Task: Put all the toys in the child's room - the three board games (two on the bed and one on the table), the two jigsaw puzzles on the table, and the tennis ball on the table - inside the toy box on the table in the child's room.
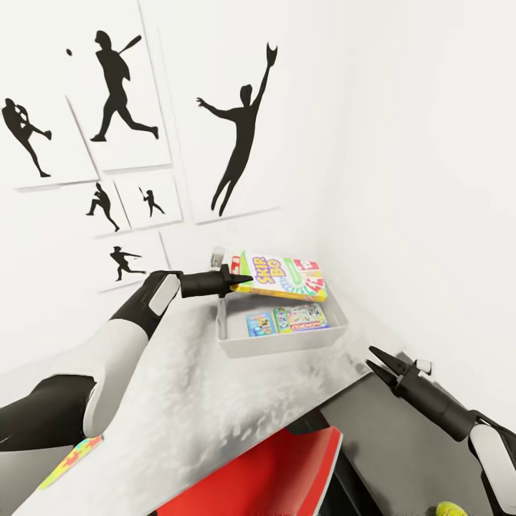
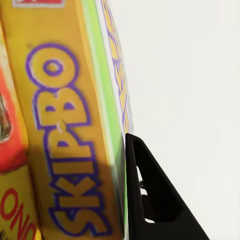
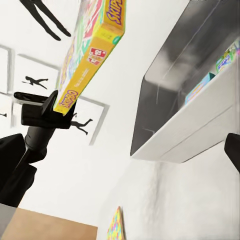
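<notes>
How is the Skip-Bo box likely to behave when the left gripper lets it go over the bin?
The Skip-Bo box looks stiff: pinched at one end by the left gripper, it stays flat. Probably light. Hanging tilted above the bin, it may land askew on the two boxes inside.

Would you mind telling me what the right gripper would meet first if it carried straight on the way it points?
Probably the toy box: the right gripper points up-left across the table at its near wall, though depth is hard to judge.
</notes>
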Robot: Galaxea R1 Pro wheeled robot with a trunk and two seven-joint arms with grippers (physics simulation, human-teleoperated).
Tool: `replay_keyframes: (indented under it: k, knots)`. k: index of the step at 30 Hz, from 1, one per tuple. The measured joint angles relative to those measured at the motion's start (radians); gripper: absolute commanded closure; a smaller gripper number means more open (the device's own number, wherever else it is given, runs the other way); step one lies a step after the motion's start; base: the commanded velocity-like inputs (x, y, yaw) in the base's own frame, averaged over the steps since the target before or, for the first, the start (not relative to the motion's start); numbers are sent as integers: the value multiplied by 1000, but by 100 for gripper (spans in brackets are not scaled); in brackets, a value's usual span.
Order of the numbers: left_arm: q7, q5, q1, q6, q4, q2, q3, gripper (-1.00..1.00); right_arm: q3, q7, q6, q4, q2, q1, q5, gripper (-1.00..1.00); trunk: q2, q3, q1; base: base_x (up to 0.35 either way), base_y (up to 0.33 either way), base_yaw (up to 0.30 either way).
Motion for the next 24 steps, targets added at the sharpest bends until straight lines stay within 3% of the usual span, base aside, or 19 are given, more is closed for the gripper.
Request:
replay_keyframes:
  k: [18, 24]
  knots:
    - [8, 1, 0, 1, 0, 3, -3, 100, -3, 3, -2, 0, 2, 0, -1, -100, 0, -22, 0, 0, 0, -44]
    - [57, 4, 0, 1, 2, 9, 7, 100, -2, 3, -5, -5, 8, 0, 0, -100, 0, -22, 0, 0, 0, 0]
